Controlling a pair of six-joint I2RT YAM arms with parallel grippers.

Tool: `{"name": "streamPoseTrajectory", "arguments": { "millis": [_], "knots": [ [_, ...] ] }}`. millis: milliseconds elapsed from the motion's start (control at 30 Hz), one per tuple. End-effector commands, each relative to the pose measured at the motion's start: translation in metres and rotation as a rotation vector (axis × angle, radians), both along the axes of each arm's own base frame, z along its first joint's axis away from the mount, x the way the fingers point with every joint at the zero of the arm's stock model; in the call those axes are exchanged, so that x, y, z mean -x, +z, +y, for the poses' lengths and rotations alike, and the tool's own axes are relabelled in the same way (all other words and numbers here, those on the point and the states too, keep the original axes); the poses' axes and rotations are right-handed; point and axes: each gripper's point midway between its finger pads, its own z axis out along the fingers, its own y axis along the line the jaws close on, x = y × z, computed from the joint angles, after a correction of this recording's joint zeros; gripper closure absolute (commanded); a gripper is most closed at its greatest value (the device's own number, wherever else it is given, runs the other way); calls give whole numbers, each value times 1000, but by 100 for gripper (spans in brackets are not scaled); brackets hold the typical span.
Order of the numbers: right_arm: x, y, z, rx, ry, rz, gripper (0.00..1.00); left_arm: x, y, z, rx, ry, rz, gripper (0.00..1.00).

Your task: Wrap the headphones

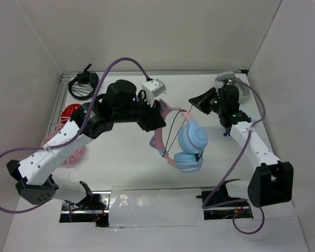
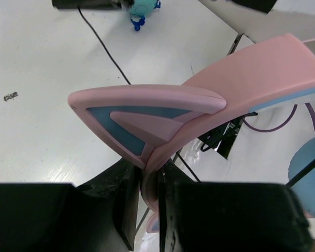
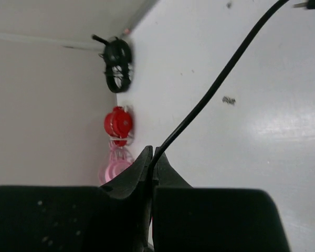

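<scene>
**Two-arm hold on the cat-eared headphones.** The left pincer (image 1: pixel 158 119) is clenched on the pink headband of the headphones (image 1: pixel 191 139), which sit over the middle of the bench (image 1: pixel 126 163), between the two arms. In the left wrist view, both fingers (image 2: pixel 123 210) press against the band just below one cat ear (image 2: pixel 142 115). The two light blue ear cups are stacked close together on the near side of the band; whether they rest on the bench cannot be told. The right pincer (image 3: pixel 151 168) is shut tight on the thin black cable (image 3: pixel 218 84), which runs away from it above the bench. Black headphones (image 1: pixel 83 84), red headphones (image 1: pixel 71 113) and pink headphones (image 1: pixel 68 152) line the left edge.
</scene>
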Motion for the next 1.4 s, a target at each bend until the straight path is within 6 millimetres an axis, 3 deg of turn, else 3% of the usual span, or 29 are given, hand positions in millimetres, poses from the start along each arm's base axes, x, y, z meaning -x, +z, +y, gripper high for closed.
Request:
{"name": "streamPoseTrajectory", "arguments": {
  "millis": [0, 33, 67, 100, 200, 300, 333, 400, 433, 467, 700, 1000, 1200, 1267, 1300, 1333, 1367],
  "knots": [
    [-14, 76, -22, 76, -69, -233, 100, 11, 10, -21, 75, -52, -22, 100],
    [-10, 85, -21, 115, -34, -261, 100, 14, 0, -23, 57, -69, -14, 100],
    [-8, 101, -21, 134, -28, -297, 100, 14, -24, -26, 10, -70, 14, 100],
    [-7, 128, -21, 149, -18, -360, 100, 16, -35, -30, -10, -73, 22, 100],
    [-1, 160, -22, 211, 3, -458, 100, 6, -79, -32, -121, 4, 82, 100],
    [15, 175, -17, 247, 36, -550, 100, -5, -117, -29, -211, 81, 133, 100],
    [14, 183, -17, 244, 31, -584, 100, -6, -118, -31, -210, 81, 133, 100],
    [33, 185, -10, 243, 69, -662, 100, -13, -128, -29, -234, 112, 148, 100],
    [45, 201, -9, 233, 65, -743, 100, -15, -140, -27, -271, 128, 174, 100],
    [49, 192, -6, 239, 86, -751, 100, -19, -144, -25, -281, 151, 185, 100],
    [106, 215, 19, 206, 200, -986, 100, -42, -189, -18, -391, 236, 273, 100],
    [178, 217, 44, 268, 423, -1254, 98, -77, -201, -13, -415, 329, 322, 100],
    [228, 200, 69, 378, 701, -1454, 87, -96, -202, -8, -399, 362, 354, 100],
    [242, 184, 79, 391, 816, -1467, 84, -100, -202, -7, -399, 369, 359, 100],
    [253, 175, 84, 455, 921, -1586, 82, -102, -201, -5, -396, 371, 357, 100],
    [260, 150, 92, 438, 1047, -1522, 81, -104, -200, -6, -388, 366, 360, 100],
    [271, 150, 93, 431, 1115, -1548, 83, -106, -197, -5, -381, 371, 360, 100]
  ]
}}
